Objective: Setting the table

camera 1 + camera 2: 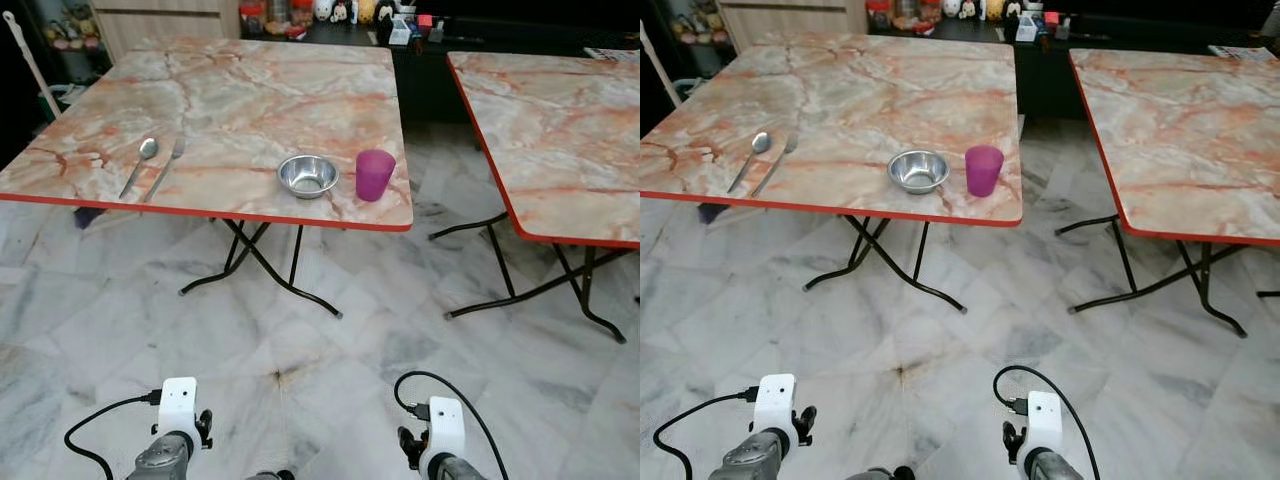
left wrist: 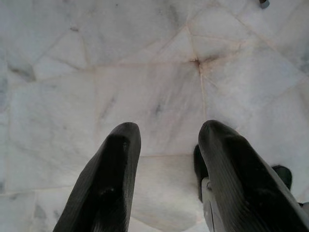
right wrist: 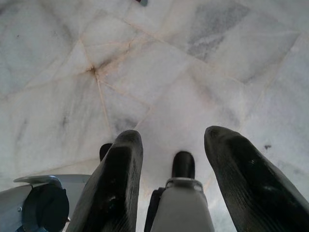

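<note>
Both end effectors, left (image 2: 166,145) and right (image 3: 171,145), hang released over floor (image 1: 300,340); bowl (image 1: 307,175) beside cup (image 1: 375,175).

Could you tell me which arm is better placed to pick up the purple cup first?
Probably the right: the purple cup stands nearest the table's right corner, while the right gripper hangs open.

A dining area, probably in a home or a small eating place.

Two folding tables with marble-pattern tops, red edges and black crossed legs, the near table (image 1: 250,110) and a second table (image 1: 560,120), stand on a floor of irregular pale marble tiles (image 1: 300,340). On the near one lie a spoon (image 1: 141,160), a fork (image 1: 168,165), a steel bowl (image 1: 307,175) and a purple cup (image 1: 375,175). Behind is a dark counter (image 1: 420,40) with jars and small figures, too small to tell exactly.
</note>
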`<state>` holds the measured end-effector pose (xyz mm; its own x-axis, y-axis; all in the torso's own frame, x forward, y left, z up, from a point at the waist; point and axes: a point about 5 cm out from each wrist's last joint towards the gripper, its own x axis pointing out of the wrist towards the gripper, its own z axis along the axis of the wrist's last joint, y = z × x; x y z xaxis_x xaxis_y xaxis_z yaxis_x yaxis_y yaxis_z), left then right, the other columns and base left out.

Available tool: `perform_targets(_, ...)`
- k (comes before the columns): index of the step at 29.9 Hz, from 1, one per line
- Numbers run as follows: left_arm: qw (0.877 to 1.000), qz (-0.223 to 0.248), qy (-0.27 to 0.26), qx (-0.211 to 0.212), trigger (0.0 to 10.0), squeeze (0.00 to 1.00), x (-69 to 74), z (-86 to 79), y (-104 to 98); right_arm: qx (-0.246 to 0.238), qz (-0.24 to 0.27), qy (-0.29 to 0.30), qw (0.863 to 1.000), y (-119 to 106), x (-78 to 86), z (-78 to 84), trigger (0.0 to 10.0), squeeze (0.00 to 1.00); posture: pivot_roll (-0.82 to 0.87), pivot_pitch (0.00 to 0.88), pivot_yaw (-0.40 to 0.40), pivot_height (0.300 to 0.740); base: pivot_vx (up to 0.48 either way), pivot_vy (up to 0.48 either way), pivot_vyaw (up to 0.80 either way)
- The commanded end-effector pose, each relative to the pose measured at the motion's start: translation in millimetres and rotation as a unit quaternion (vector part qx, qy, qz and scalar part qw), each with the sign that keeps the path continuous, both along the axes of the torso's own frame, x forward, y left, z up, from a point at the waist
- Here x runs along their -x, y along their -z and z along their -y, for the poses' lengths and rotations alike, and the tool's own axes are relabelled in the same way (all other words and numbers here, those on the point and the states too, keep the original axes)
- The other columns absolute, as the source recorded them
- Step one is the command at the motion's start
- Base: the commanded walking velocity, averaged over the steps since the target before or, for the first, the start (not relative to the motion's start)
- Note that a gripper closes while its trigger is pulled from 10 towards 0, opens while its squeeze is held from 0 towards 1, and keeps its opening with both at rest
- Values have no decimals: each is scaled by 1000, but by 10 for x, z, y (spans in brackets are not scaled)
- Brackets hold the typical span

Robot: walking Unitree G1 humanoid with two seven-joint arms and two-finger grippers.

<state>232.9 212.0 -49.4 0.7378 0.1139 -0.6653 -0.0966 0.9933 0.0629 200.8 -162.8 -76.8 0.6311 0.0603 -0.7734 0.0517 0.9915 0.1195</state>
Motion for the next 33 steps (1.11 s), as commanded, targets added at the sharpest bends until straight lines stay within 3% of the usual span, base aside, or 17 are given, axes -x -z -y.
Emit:
perform_targets(1,1000,-4,5,-6,10000,0,10,7,10,-2,-3,11,1000,14,31,23,10000,0,75,125,-22,731,259,0,0)
perform_targets(7,1000,-4,5,-5,10000,0,16,4,12,-19,-1,16,1000,16,34,-5,10000,0,77,125,-19,731,281,0,-479)
perform_targets(33,1000,-9,8,-4,10000,0,54,3,36,-12,3,13,1000,8,19,-11,10000,0,83,127,-18,731,324,0,-98)
